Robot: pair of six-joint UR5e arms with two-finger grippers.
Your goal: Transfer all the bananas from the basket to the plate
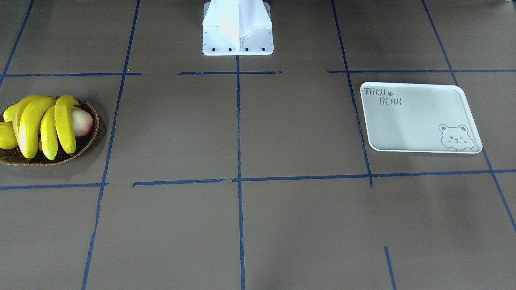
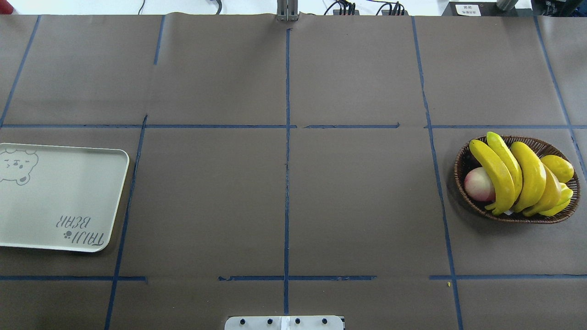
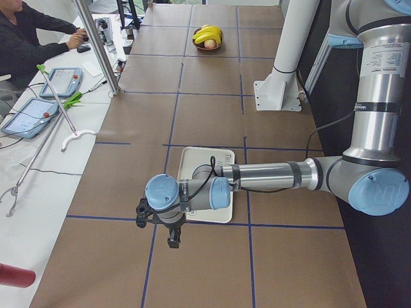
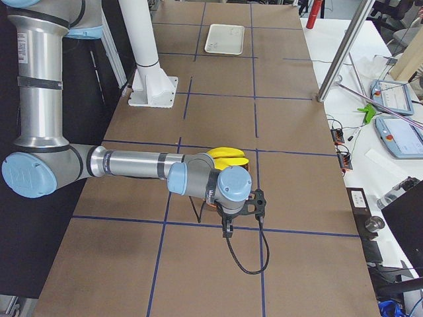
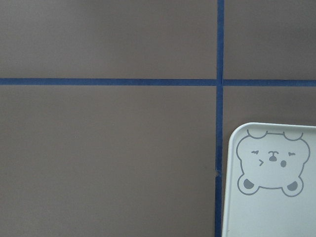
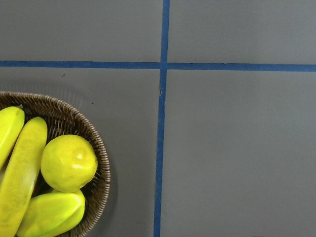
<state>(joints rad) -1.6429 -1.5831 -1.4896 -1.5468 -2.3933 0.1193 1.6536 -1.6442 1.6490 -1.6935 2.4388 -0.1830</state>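
Several yellow bananas lie piled in the brown wicker basket, which stands at the table's right end in the overhead view. The bananas also show in the right wrist view. The white "TAIJI BEAR" plate lies bare at the other end. My left gripper hovers just past the plate's outer end. My right gripper hovers over the table beside the basket. Both show only in side views, so I cannot tell if they are open or shut.
A pinkish peach and plump yellow-green fruits share the basket. The robot's white base stands at mid-table on its edge. A metal pole, tablets and a seated person are on the operators' side.
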